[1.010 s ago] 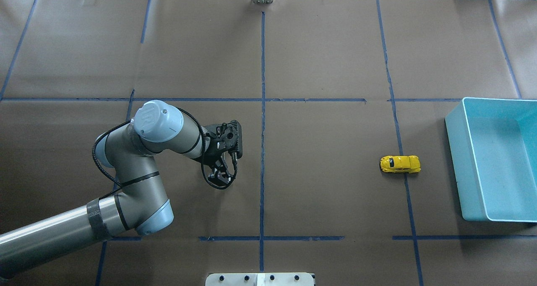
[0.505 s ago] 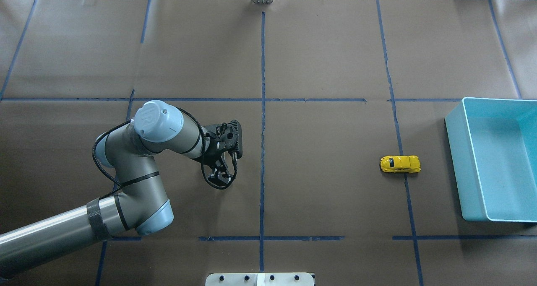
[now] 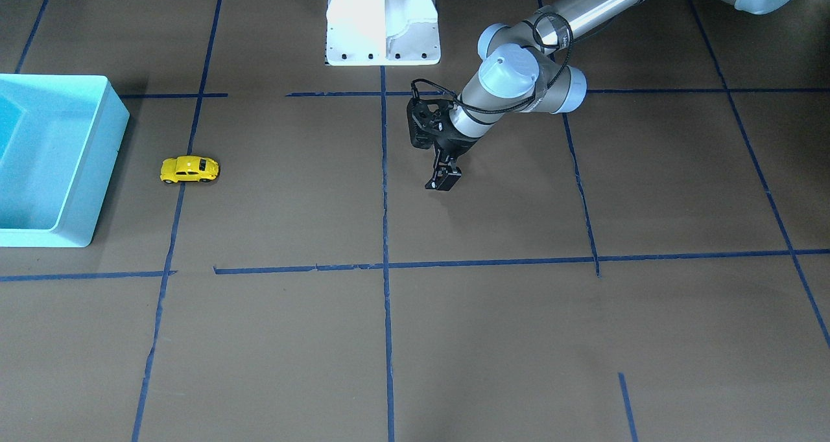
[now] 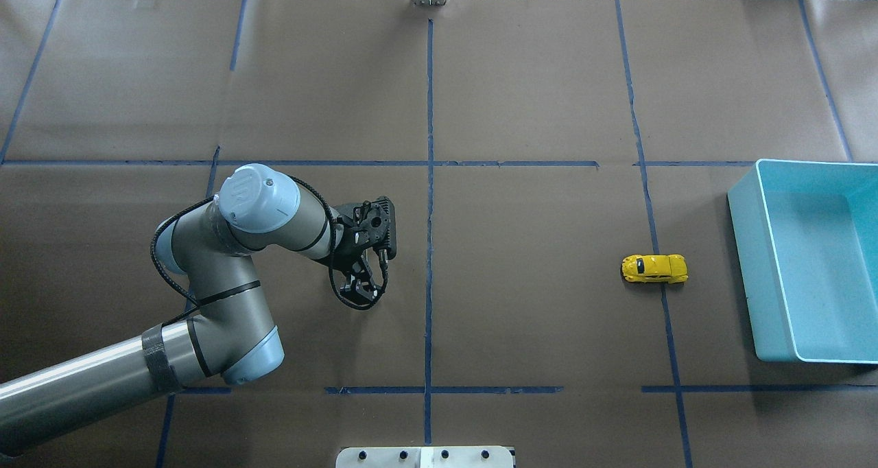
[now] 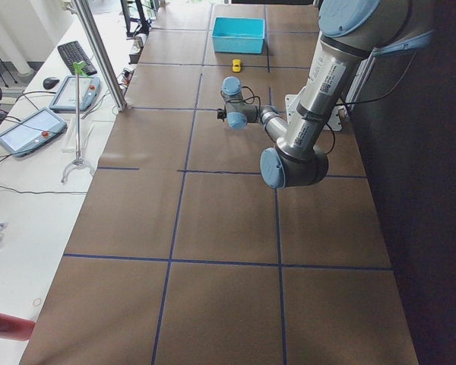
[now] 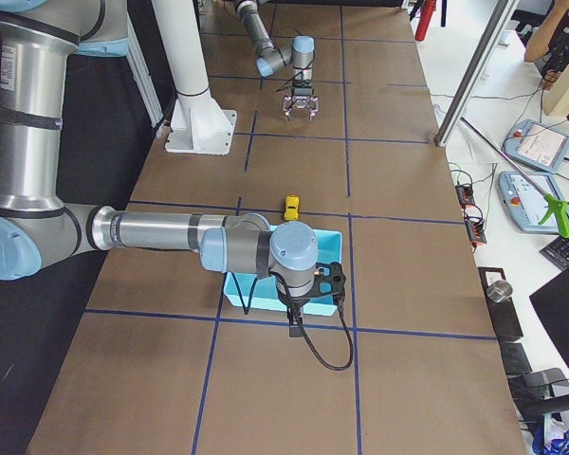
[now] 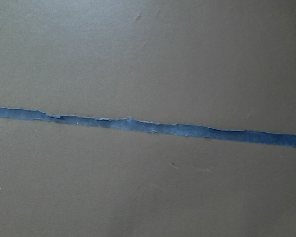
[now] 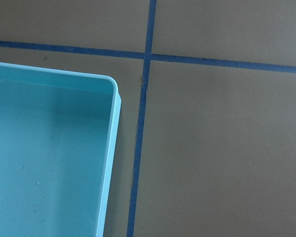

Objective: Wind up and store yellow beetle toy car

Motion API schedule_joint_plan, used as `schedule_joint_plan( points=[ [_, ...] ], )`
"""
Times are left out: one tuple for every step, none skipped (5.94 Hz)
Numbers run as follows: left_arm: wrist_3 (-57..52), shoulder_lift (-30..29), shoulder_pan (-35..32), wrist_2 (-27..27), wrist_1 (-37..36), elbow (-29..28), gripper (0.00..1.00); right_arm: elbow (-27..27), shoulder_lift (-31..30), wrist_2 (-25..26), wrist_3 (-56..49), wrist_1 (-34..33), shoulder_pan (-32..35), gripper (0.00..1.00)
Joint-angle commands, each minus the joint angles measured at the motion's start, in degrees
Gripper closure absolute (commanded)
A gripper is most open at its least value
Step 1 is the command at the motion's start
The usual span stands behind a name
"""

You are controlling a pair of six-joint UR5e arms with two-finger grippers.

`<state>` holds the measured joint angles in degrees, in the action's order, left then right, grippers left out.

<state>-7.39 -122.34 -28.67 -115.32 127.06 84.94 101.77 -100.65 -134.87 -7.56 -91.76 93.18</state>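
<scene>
The yellow beetle toy car (image 4: 655, 269) stands on its wheels on the brown table, just left of the turquoise bin (image 4: 748, 269). It also shows in the front view (image 3: 189, 169) and in the right side view (image 6: 291, 207). My left gripper (image 4: 360, 293) points down near the table's middle line, far from the car; its jaws look open and empty, as the front view (image 3: 444, 181) also shows. My right gripper (image 6: 295, 327) hangs over the bin's near corner (image 8: 111, 86). It shows only in the right side view, so I cannot tell whether it is open or shut.
Blue tape lines (image 4: 429, 180) divide the brown paper cover into squares. The white robot base (image 3: 382, 21) stands at the table's edge. The bin (image 3: 104, 163) holds nothing that I can see. Tablets and cables lie on the side bench (image 5: 30, 125).
</scene>
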Motion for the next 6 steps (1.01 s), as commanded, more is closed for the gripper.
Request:
schedule_joint_plan(
  points=[
    [5.9,-6.2,46.9,38.9,12.7,-69.9,0.00,0.3,-1.7,0.3,-0.1,0.0,-1.0,0.00],
    [6.0,-6.3,45.9,36.7,12.9,-69.9,0.00,-1.0,-1.5,0.3,-0.2,0.1,-1.0,0.00],
    [5.9,-6.3,42.7,30.6,14.2,-69.7,0.00,-1.3,-1.6,0.9,-0.2,0.0,-1.0,0.00],
    [5.9,-6.2,43.6,31.1,14.1,-70.0,0.00,-1.4,-3.5,1.4,-0.2,-0.3,-1.1,0.00],
    [5.6,-5.5,45.0,31.6,13.6,-70.0,0.00,-0.8,-5.6,1.4,-0.3,-0.3,-0.8,0.00],
    [5.7,1.3,45.4,31.5,11.7,-70.1,0.00,0.6,-9.6,2.0,-0.3,-0.3,-0.9,0.00]
  ],
)
